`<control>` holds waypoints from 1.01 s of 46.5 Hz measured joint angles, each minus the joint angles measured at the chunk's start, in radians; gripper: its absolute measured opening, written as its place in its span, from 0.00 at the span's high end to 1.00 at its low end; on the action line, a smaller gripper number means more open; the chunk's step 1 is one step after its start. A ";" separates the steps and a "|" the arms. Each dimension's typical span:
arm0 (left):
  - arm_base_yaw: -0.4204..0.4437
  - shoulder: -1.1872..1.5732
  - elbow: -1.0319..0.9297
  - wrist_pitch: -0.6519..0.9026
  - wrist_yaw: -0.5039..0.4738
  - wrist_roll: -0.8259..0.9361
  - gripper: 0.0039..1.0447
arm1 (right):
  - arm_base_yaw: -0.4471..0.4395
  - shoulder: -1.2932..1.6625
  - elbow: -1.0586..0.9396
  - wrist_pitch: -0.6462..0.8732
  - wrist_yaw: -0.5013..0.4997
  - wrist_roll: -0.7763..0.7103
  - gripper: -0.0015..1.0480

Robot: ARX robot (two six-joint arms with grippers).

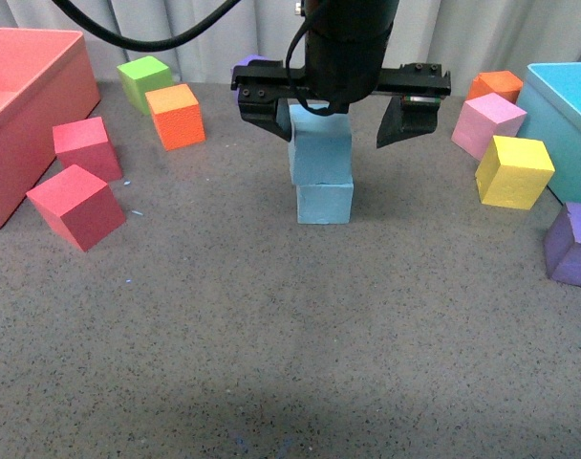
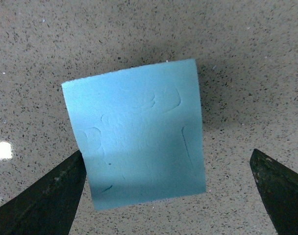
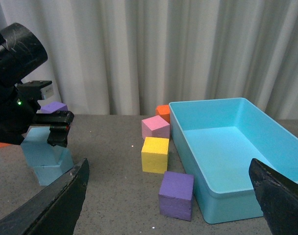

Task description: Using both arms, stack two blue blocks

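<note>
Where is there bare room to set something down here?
The near half of the grey table, in front of the blue stack, is bare. Crowded: red cubes at left; yellow cube and purple cube by the turquoise bin at right.

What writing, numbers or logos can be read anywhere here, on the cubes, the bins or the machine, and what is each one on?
No text here can be read.
Upper blue block: shallow dents pressed into its top face, forming no clear letters or numbers.
Small white tag on the left gripper: too small and blurred to read.
</note>
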 joint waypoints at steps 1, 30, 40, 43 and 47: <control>0.000 -0.008 -0.006 0.003 0.000 0.000 0.06 | 0.000 0.000 0.000 0.000 0.000 0.000 0.09; 0.179 -0.647 -1.225 1.693 -0.161 0.408 0.65 | 0.000 0.000 0.000 0.000 0.002 0.000 0.09; 0.277 -0.837 -1.524 1.768 -0.065 0.429 0.96 | 0.000 0.000 0.000 0.000 0.000 0.000 0.09; 0.298 -0.882 -1.582 1.770 -0.034 0.431 0.97 | 0.000 0.000 0.000 0.000 0.002 0.000 0.09; 0.322 -0.944 -1.640 1.773 -0.003 0.435 0.97 | 0.000 0.000 0.000 0.000 0.002 0.000 0.09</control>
